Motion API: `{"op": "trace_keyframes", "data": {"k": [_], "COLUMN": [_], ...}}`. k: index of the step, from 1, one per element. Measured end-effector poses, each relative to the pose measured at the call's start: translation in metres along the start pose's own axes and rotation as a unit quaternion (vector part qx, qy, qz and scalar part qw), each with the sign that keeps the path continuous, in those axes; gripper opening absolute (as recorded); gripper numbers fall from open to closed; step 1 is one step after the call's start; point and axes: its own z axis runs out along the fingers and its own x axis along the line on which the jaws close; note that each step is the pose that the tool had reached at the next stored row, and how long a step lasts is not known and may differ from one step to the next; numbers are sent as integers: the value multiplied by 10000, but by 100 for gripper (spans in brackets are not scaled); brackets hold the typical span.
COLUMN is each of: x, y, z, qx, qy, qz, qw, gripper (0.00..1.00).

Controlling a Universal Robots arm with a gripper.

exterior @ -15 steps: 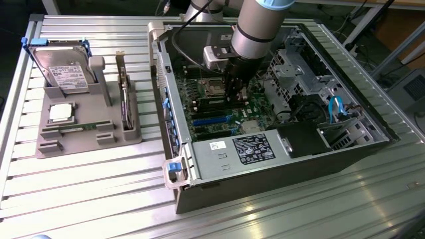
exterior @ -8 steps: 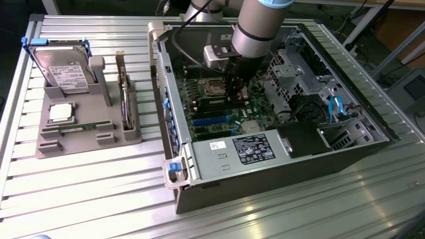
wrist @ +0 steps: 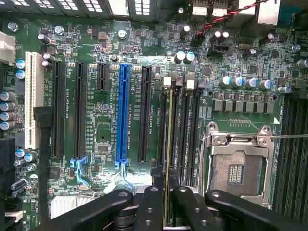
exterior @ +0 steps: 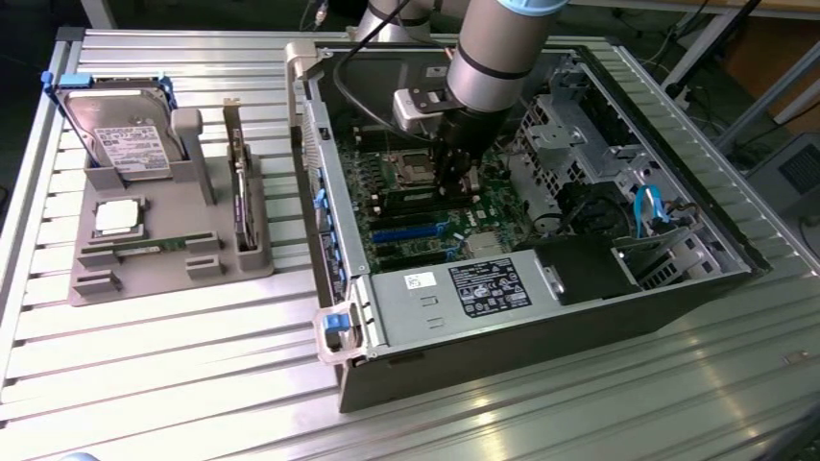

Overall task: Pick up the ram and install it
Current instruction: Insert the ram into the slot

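Observation:
In the wrist view the ram (wrist: 169, 134) shows edge-on as a thin yellow-green line running along the memory slot nearest the black expansion slots. My gripper (wrist: 168, 192) is shut on its near end, one black finger (wrist: 153, 202) on each side. I cannot tell whether the stick is seated in the slot or just above it. More memory slots (wrist: 185, 130) lie alongside, between it and the processor socket (wrist: 238, 163). In the exterior view my gripper (exterior: 456, 184) reaches down into the open computer case, over the green motherboard (exterior: 413, 206).
The case walls (exterior: 336, 279), power supply (exterior: 481, 286) and drive cage (exterior: 564, 134) surround the arm. On the exterior view's left, a grey fixture (exterior: 96, 283) holds a silver hard drive (exterior: 122, 134), a processor chip (exterior: 118, 217), a green strip (exterior: 148, 246) and an upright dark card (exterior: 241, 182).

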Motion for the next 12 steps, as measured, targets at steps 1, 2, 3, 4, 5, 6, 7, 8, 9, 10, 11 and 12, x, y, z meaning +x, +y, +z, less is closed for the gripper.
{"op": "trace_keyframes", "data": {"k": [1, 2, 3, 4, 5, 6, 7, 8, 9, 10, 11, 12], "x": [0, 0, 0, -1, 0, -1, -1, -2, -2, -2, -1, -1], "y": [0, 1, 5, 9, 9, 10, 10, 22, 23, 25, 25, 25], "z": [0, 0, -1, 0, 0, 0, 0, 1, 1, 0, 0, 0], "qx": [0, 0, -1, -1, -1, -1, -1, 5, 16, 33, 39, 39], "qy": [0, 2, 6, 11, 12, 12, 12, 12, 12, 14, 14, 14], "qz": [0, 0, 0, -1, -1, -1, -1, 0, -2, -3, -2, -3], "qw": [10000, 10000, 10000, 10000, 10000, 10000, 10000, 10000, 10000, 10000, 10000, 10000], "gripper": [14, 14, 14, 14, 14, 14, 14, 14, 14, 14, 14, 14]}}
